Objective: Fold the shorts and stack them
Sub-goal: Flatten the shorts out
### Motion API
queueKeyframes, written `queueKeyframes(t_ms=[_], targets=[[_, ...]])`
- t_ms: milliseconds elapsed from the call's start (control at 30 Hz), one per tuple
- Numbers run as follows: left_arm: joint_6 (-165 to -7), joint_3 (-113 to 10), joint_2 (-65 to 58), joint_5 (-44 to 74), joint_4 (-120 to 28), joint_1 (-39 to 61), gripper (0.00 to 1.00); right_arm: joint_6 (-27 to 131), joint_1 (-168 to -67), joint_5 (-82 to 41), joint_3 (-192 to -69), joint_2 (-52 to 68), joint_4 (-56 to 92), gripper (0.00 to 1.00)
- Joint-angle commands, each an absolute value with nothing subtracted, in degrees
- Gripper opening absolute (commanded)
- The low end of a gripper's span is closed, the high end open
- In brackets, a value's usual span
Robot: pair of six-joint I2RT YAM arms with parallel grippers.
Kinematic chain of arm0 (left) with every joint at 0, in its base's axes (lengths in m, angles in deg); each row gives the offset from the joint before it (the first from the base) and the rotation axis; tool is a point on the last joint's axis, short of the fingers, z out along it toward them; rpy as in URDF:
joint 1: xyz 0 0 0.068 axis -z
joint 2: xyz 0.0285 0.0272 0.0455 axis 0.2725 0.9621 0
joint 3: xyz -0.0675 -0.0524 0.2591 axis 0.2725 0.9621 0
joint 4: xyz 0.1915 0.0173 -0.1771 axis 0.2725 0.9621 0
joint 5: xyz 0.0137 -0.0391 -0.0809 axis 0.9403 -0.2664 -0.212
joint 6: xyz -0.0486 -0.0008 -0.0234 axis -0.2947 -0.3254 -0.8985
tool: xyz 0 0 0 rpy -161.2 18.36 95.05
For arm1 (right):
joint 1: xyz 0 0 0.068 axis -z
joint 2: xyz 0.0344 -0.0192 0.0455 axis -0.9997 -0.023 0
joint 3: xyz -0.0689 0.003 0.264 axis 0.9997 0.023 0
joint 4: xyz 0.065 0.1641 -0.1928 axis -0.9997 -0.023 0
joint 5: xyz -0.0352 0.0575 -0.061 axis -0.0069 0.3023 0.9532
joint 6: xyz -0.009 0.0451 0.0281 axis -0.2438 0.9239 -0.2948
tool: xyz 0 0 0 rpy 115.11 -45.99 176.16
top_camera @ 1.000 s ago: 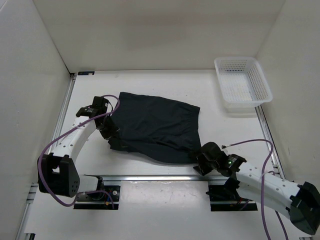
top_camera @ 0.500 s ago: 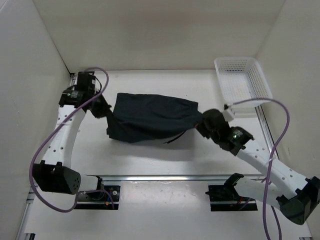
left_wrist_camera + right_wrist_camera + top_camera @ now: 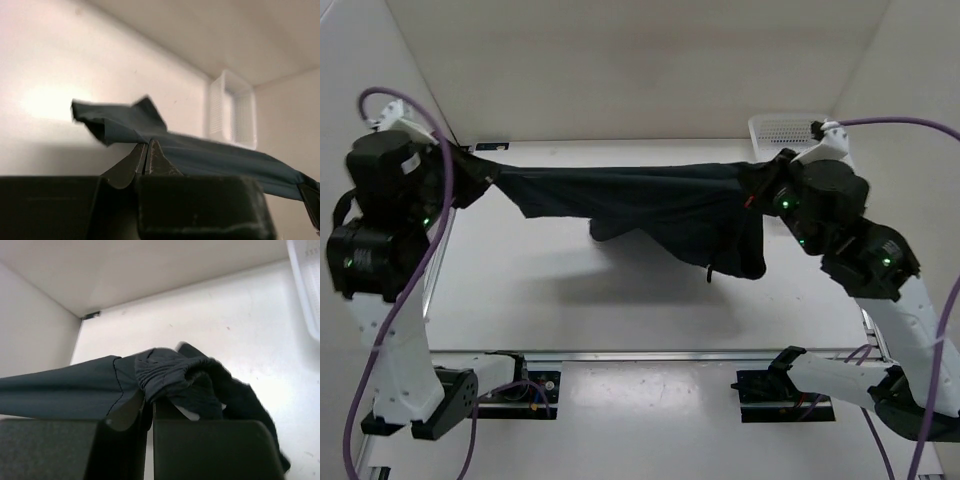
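The dark navy shorts (image 3: 650,200) hang stretched in the air between my two raised arms, their lower part sagging toward the table. At the left end my left gripper (image 3: 480,172) is shut on a fabric edge; the left wrist view has its fingertips (image 3: 155,150) pinching the cloth (image 3: 210,157), which runs off to the right. My right gripper (image 3: 760,185) is shut on the gathered waistband (image 3: 170,370) at the right end, as the right wrist view shows the bunched elastic right above its closed jaws (image 3: 149,402).
A white mesh basket (image 3: 780,130) stands at the table's back right corner, partly hidden behind my right arm; it also shows in the left wrist view (image 3: 232,112). White walls enclose the table on the left, back and right.
Both arms rose high and spread apart, lifting the shorts off the table and pulling them taut. The right gripper, open at the waistband a second ago, closed on the cloth.
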State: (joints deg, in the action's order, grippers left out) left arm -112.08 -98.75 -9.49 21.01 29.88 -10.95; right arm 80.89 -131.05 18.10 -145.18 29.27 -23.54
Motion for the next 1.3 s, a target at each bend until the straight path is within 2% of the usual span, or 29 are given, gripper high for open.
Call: queueKeyframes(t_ms=[0,267,400,467,633,767,900,933,967,1000,1033,1067,1100,1133,1200,1233,1267], targets=[[-111.9,-106.14,-13.81,29.83,29.87,-11.68,0.1,70.09,-130.61,18.35,-154.52,31.17,-29.12,0.0],[-111.37,-124.68,-16.28,39.07,31.45,-10.46,0.1,67.54,-130.61,13.33,-167.12,31.69,-36.07,0.0],[-111.37,-126.29,-16.28,39.6,29.87,-9.93,0.1,67.54,-130.61,14.11,-169.15,31.69,-37.3,0.0],[-110.67,-124.8,-14.09,38.82,29.34,-9.93,0.1,67.54,-130.61,15.7,-169.15,31.17,-37.91,0.0],[-108.04,-110.61,-8.99,37.58,24.17,-9.93,0.1,65.79,-130.61,22.11,-162.49,27.04,-36.43,0.0],[-106.1,-100.64,-1.97,36.01,17.4,-10.54,0.1,62.45,-128.51,24.58,-151.52,21.34,-28.62,0.0],[-105.57,-99.82,11.64,33.1,12.3,-12.92,0.1,61.65,-117.11,11.95,-148.93,6.24,-19.13,0.0],[-105.57,-101.66,19.5,33.1,12.29,-12.92,0.1,62.17,-115.16,9.75,-150.33,2.46,-15.98,0.1],[-104.18,-108.12,24.11,33.62,11.59,-12.92,0.16,62.18,-113.4,7.2,-152.87,-6.45,-15.25,0.39],[-103.55,-112.88,29.11,33.62,13.15,-12.92,0.26,62.18,-110.77,3.87,-161.25,-11.24,-15.24,0.9],[-103.55,-118.85,39.52,33.62,16.04,-13.44,0.47,63.05,-109.88,2.62,-166.38,-15.72,-18.03,1.0],[-103.55,-132.3,44.4,31.45,19.55,-13.44,0.79,64.36,-108.39,1.65,-172.0,-23.6,-20.75,1.0],[-103.55,-138.01,48.37,30.12,23.06,-13.44,0.88,65.33,-107.76,0.42,-181.62,-26.55,-23.22,1.0],[-103.03,-140.94,51.45,29.06,26.93,-13.44,1.0,66.47,-107.15,-1.33,-184.07,-28.23,-25.68,1.0],[-102.41,-130.57,47.56,28.44,24.44,-13.44,1.0,67.1,-106.44,-3.54,-180.7,-27.73,-24.83,1.0],[-102.41,-123.46,40.05,28.44,21.46,-13.44,1.0,67.79,-105.92,-3.54,-177.8,-25.02,-23.08,1.0],[-102.41,-109.99,36.23,27.74,15.86,-13.44,1.0,68.41,-105.22,-4.15,-174.63,-23.6,-22.46,1.0]])
